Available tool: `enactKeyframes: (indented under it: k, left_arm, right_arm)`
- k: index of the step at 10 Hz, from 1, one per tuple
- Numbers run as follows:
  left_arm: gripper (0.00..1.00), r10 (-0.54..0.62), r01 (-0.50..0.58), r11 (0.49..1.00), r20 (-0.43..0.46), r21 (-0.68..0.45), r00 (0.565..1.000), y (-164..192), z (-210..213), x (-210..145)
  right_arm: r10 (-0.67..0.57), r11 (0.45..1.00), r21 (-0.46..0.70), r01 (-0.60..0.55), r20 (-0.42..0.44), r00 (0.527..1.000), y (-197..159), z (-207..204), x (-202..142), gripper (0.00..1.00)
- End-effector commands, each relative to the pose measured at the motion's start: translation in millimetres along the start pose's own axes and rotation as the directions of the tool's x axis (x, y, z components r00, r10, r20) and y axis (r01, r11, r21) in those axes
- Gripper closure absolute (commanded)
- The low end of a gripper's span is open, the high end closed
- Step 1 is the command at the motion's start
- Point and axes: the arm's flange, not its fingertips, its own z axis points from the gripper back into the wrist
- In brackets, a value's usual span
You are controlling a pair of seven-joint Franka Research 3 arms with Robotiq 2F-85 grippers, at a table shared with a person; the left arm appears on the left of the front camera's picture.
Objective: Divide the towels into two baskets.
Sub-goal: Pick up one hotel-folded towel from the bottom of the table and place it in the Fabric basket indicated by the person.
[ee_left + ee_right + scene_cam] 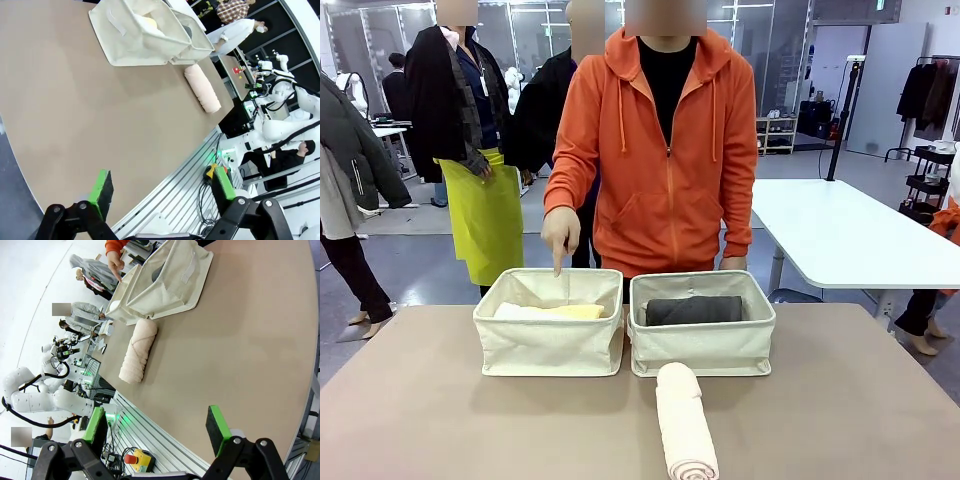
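Front view first: two cream baskets sit side by side on the brown table (440, 420), touching or nearly so, with a person in an orange hoodie (660, 150) standing right behind them. Left basket (549, 345) holds the pale yellow towel (570, 312), with what looks like a white towel (515, 311) beside it, and the person's hand (561, 233) hangs over its far rim, index finger pointing straight down into it. Right basket (702, 350) has the dark grey towel (693, 310) lying across it. Out on the table, just in front of the right basket, the pink-beige towel (684, 422) lies lengthwise — one end close to the basket wall, its spiral end toward the robot. Over on the wrist cameras, the left gripper (162, 187) hangs above the table's near edge, green pads spread wide and holding nothing — and the right gripper (157, 427) is much the same, jaws wide apart, with the pink-beige towel lying well ahead of it.
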Motion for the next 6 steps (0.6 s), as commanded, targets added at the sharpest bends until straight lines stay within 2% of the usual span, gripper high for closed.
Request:
enactKeyframes:
  k: [1, 3, 4, 6]
  left_arm:
    - [0.00, -0.007, 0.007, 1.000, 0.009, 0.003, 1.000, -3, 4, -1]
    - [0.00, -0.007, 0.007, 1.000, 0.009, 0.003, 1.000, -3, 4, -1]
    - [0.00, -0.007, 0.007, 1.000, 0.009, 0.003, 1.000, -3, 4, -1]
    - [0.00, -0.007, 0.007, 1.000, 0.009, 0.003, 1.000, -3, 4, -1]
  right_arm:
    - [0.007, 1.000, 0.001, -0.007, -0.005, 1.000, 3, 2, 0, 0.00]
    - [0.000, 1.000, 0.000, 0.000, 0.000, 1.000, 0, 0, 0, 0.00]
    - [-0.010, 1.000, -0.020, 0.009, -0.073, 0.997, 8, -17, 5, 0.00]
    - [-0.003, 0.999, -0.037, -0.004, -0.196, 0.981, 34, -83, 16, 0.00]
